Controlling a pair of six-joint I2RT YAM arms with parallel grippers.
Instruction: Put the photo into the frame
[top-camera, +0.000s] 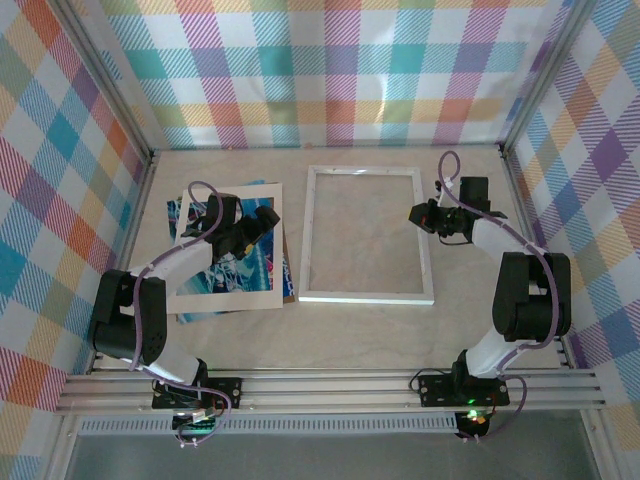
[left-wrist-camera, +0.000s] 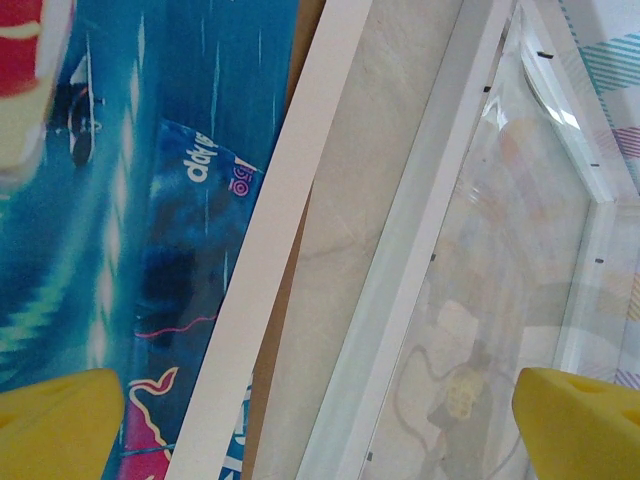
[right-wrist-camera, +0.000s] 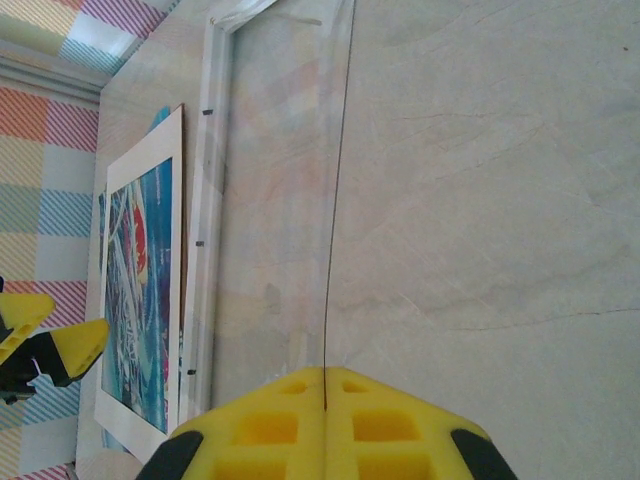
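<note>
L tool (top-camera: 243, 232) first: jaws at widest, nothing gripped, yellow fingertips (left-wrist-camera: 60, 425) far apart at both lower corners of L wrist view. Parked above the paper stack at approx 9 o'clock on the desk (top-camera: 400, 330); contact w/ stack not readable.

Directly below, in L wrist view: photo (left-wrist-camera: 150, 200), swirly blue/teal w/ white lettering and red marks, lying flat. At its 3 o'clock edge there, cream-white mat (left-wrist-camera: 290, 200) border on top, brown backing board (left-wrist-camera: 262, 440) peeking from beneath. Past that a bare strip of desk, then white rail of frame (left-wrist-camera: 430, 200) w/ clear pane (left-wrist-camera: 500, 300).

From above: photo (top-camera: 240, 275) visible thru mat (top-camera: 278, 240) window, bits of blue print poking out at 12 and 3 o'clock of the mat, so stacked askew. Not in the frame; stack just beside frame's 9 o'clock rail, apart from it.

R tool (top-camera: 420, 215): pinched closed, over frame's 3 o'clock rail, toward its 12 o'clock half. In R wrist view, closed yellow tips (right-wrist-camera: 325, 425) lined up w/ a thin dark edge running toward 12 o'clock; touching or gripping it or not, can't tell.

Frame (top-camera: 312, 230) flat at desk centre, long sides running 12–6, desk showing thru pane. Farther out in R wrist view: frame's other rail (right-wrist-camera: 212, 150), mat (right-wrist-camera: 165, 140), photo (right-wrist-camera: 140, 280), L tool (right-wrist-camera: 45, 335) at 8 o'clock.

Plaid walls (top-camera: 330, 70) on 9, 12 and 3 o'clock sides of desk.
</note>
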